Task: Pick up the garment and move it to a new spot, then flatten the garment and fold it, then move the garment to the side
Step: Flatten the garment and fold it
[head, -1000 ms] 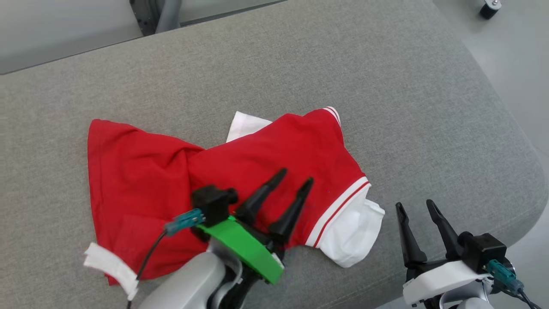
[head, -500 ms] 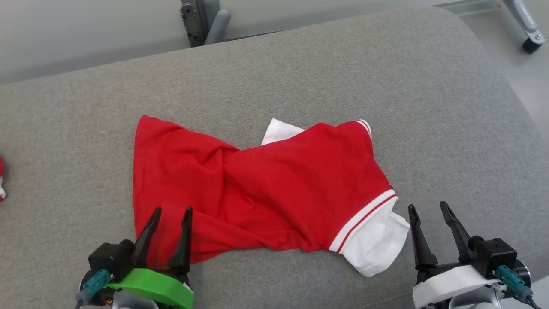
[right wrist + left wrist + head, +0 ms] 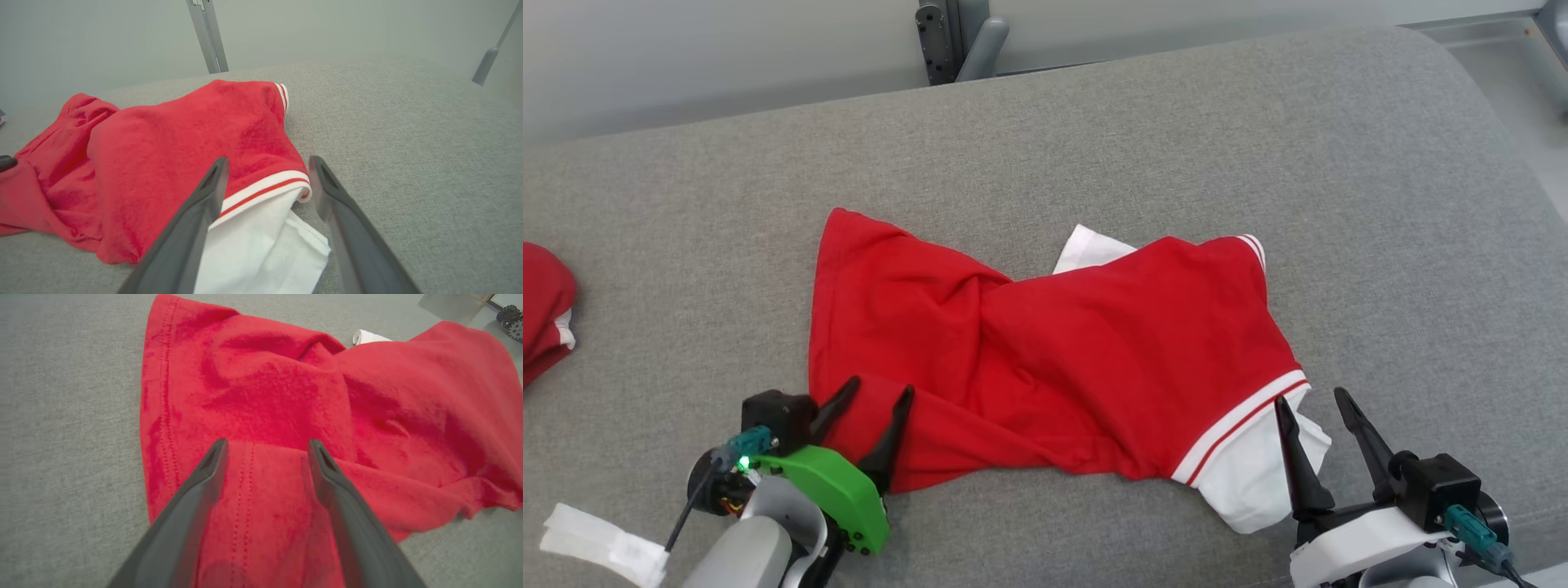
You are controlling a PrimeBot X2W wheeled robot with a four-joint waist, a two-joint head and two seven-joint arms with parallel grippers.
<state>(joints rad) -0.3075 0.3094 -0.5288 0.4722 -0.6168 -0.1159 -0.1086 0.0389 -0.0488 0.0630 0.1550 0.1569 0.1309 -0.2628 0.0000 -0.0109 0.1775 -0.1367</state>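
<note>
Having retreated hemward over the crumpled red-and-white cotton shirt (image 3: 1054, 359), the left gripper (image 3: 880, 386) matches the right gripper (image 3: 1310, 397): wide open, ready to flatten.

Left tool (image 3: 880, 385) at near left, jaws wide apart, pointing far and slightly right. Right tool (image 3: 1310, 396) at near right, jaws likewise apart, leaning left.

Green-mounted left pincer (image 3: 880, 385), white-mounted right pincer (image 3: 1308, 397)
</note>
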